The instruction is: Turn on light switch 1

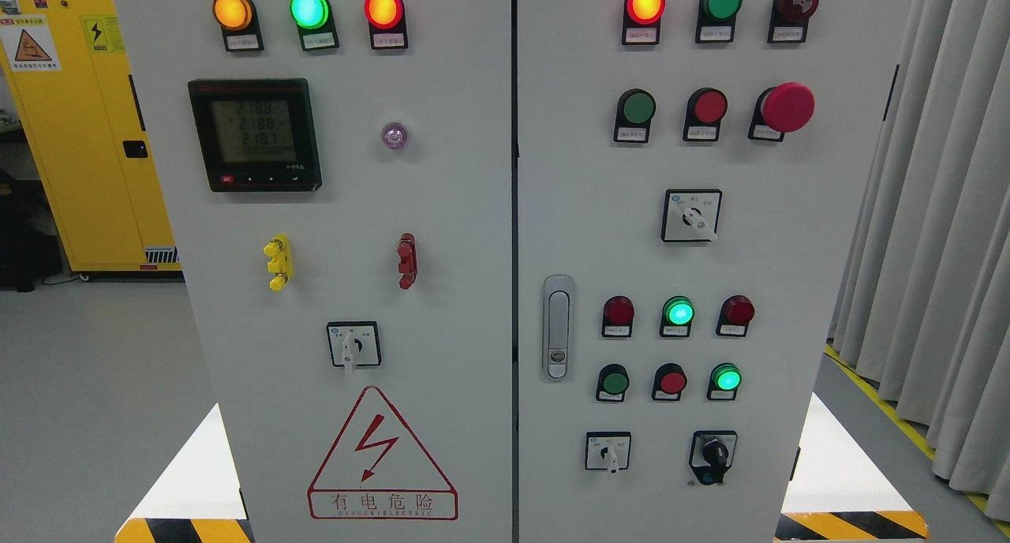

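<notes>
A grey electrical cabinet (pixel 442 211) with two doors fills the head view. Its right door carries rows of round push buttons: a green button (pixel 636 107), a red button (pixel 708 106) and a large red mushroom button (pixel 786 106). Lower down sit a green button (pixel 613 382), a red button (pixel 671 382) and a lit green button (pixel 725 379). Rotary selector switches show at upper right (pixel 691 215), lower right (pixel 607 451), far lower right (pixel 713 454) and on the left door (pixel 353 344). Neither hand nor arm is in view.
Lit indicator lamps run along the top: amber (pixel 233 10), green (pixel 309 9), red (pixel 383 9), and red (pixel 645 4). A digital meter (pixel 254 134) sits upper left, a door latch (pixel 558 326) at centre. A yellow cabinet (pixel 71 125) stands left, grey curtains (pixel 939 211) right.
</notes>
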`<state>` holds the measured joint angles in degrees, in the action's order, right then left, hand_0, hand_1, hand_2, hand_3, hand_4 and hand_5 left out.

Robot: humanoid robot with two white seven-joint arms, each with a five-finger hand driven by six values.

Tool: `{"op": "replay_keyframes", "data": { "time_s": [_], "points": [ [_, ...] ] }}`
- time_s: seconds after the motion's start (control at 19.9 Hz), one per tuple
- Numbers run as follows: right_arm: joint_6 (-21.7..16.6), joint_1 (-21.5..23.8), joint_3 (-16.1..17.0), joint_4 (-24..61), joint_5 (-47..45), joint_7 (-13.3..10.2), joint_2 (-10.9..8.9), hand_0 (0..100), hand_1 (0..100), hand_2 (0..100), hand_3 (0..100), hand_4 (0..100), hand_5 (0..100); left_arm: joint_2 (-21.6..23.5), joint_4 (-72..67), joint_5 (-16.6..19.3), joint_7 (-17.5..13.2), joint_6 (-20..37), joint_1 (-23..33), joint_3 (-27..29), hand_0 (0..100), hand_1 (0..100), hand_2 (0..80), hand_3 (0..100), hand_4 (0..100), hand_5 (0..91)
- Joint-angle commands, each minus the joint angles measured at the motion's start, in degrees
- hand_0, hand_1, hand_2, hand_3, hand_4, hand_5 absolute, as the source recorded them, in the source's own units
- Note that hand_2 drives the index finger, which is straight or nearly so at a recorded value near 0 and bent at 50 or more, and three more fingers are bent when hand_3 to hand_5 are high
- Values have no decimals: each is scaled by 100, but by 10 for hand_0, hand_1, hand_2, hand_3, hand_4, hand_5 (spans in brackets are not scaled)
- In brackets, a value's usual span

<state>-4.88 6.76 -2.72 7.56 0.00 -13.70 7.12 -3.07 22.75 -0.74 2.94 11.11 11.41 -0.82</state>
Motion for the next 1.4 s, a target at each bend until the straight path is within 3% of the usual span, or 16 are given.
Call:
{"op": "replay_keyframes", "data": {
  "time_s": [0.0, 0.1, 0.2, 0.5, 0.55, 0.7, 0.95, 1.0, 1.35],
  "points": [
    [4, 0, 0, 0, -167, -1, 0, 0, 500, 40, 0, 0, 0, 87, 2705, -101, -13, -12, 353, 416, 167, 262, 15, 124, 277, 26],
    [4, 0, 0, 0, -167, -1, 0, 0, 500, 40, 0, 0, 0, 105, 3286, -101, -4, -12, 432, 486, 176, 283, 61, 165, 323, 69],
    [4, 0, 0, 0, -167, -1, 0, 0, 500, 40, 0, 0, 0, 149, 3954, -93, -4, -12, 520, 583, 181, 311, 161, 263, 440, 145],
    [4, 0, 0, 0, -167, -1, 0, 0, 500, 40, 0, 0, 0, 289, 5748, 4, 144, -3, 802, 601, 220, 512, 344, 454, 626, 448],
    [4, 0, 0, 0, -167, -1, 0, 0, 500, 40, 0, 0, 0, 290, 5880, 13, 215, -3, 810, 601, 222, 547, 386, 516, 698, 542],
    [4, 0, 0, 0, -167, -1, 0, 0, 500, 40, 0, 0, 0, 298, 6416, -5, 505, -3, 810, 592, 213, 600, 447, 569, 719, 560],
    [4, 0, 0, 0, -167, -1, 0, 0, 500, 40, 0, 0, 0, 316, 7409, -31, 523, -21, 819, 461, 172, 638, 499, 621, 737, 623],
    [4, 0, 0, 0, -167, -1, 0, 0, 500, 40, 0, 0, 0, 316, 7541, -31, 523, -38, 819, 399, 155, 641, 566, 670, 761, 637],
    [4, 0, 0, 0, -167, -1, 0, 0, 500, 40, 0, 0, 0, 272, 8236, -49, 514, -56, 784, 136, 113, 638, 613, 772, 784, 635]
  ]
}}
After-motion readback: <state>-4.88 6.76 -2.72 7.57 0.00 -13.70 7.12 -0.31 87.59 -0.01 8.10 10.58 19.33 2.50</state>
